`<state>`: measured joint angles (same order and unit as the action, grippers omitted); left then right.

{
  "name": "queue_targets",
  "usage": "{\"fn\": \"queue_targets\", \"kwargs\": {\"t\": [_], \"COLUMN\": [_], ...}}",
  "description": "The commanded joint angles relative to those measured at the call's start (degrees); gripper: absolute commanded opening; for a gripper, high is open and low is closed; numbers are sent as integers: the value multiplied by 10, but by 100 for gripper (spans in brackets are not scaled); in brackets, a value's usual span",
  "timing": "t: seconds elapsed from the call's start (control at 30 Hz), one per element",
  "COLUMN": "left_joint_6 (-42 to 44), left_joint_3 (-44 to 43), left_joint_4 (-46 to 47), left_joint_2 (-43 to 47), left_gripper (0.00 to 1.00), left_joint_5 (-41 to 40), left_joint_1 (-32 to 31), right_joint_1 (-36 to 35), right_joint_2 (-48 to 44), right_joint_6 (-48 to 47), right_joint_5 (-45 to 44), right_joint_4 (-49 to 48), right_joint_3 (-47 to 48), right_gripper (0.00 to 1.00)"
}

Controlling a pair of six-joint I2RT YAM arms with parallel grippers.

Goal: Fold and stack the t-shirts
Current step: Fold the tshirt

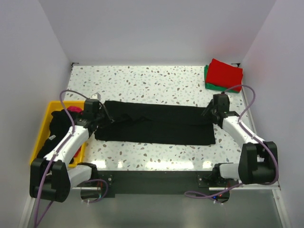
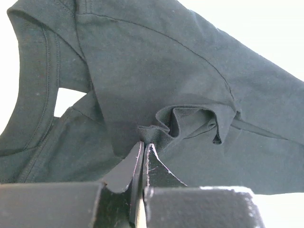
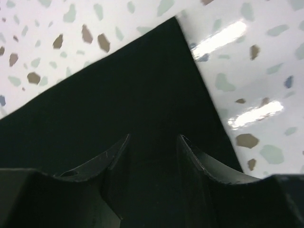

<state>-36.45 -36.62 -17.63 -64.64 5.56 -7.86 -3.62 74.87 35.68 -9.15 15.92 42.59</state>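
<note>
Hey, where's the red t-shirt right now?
In the top external view, the folded red t-shirt lies at the table's far right corner, on top of a green t-shirt, beyond the right gripper.

No writing, brand, number or sign can be read in any view. The black t-shirt (image 1: 156,123) at mid-frame, the red t-shirt (image 1: 225,72) at upper right and the yellow bin (image 1: 41,134) at left carry no legible marking.

The green t-shirt (image 1: 207,80) shows only as a thin edge under the red t-shirt (image 1: 225,74). In the yellow bin (image 1: 42,129), the left arm (image 1: 71,140) covers most of the pink t-shirt (image 1: 73,109). The black t-shirt (image 2: 166,71) runs past the edges of both wrist views.
</note>
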Motion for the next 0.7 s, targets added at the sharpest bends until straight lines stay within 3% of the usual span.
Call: {"fn": "queue_targets", "kwargs": {"t": [0.0,0.2,0.43,0.57,0.67], "left_joint_6": [-3,-20,-32,-26,-19], "left_joint_3": [15,59,95,91,74], "left_joint_4": [21,39,59,60,57], "left_joint_2": [12,11,6,10,21], "left_gripper": [0,0,2,30,43], "left_joint_5": [10,38,62,65,65], "left_joint_1": [5,5,5,5,5], "right_joint_1": [-38,-44,-29,-37,-87], "right_joint_2": [25,66,61,35,25], "right_joint_6": [25,40,30,12,-5], "right_joint_5": [5,-1,-4,20,35], "right_joint_4": [-26,-28,-19,-27,-25], "right_joint_3": [5,-9,-26,-21,4], "right_gripper": [45,38,38,38,40]}}
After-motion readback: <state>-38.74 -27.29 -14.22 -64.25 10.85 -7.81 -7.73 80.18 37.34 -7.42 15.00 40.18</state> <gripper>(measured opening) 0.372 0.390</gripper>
